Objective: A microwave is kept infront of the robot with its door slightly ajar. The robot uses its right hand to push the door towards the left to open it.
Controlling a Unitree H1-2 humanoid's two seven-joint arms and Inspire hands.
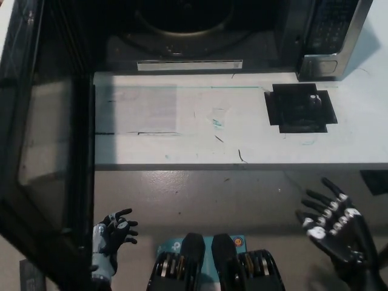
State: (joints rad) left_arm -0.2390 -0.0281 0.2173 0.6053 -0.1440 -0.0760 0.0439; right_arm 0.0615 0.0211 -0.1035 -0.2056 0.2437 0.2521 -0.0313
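Seen steeply from above: white table (pixel 254 133) with a square black cutout (pixel 302 107), grey floor (pixel 242 194) below its front edge. Microwave (pixel 327 36) at the table's far edge, cavity (pixel 182 30) dark, a round turntable faintly visible inside. Door (pixel 45 145) swung fully left, long edge pointing toward the camera. Black right hand (pixel 335 227) low right, fingers spread, holding nothing. Left hand (pixel 112 233) low left, fingers apart, empty.

light: dim, even | door (pixel 45 139) shadows table (pixel 242 127) (left side) | focus: sharp
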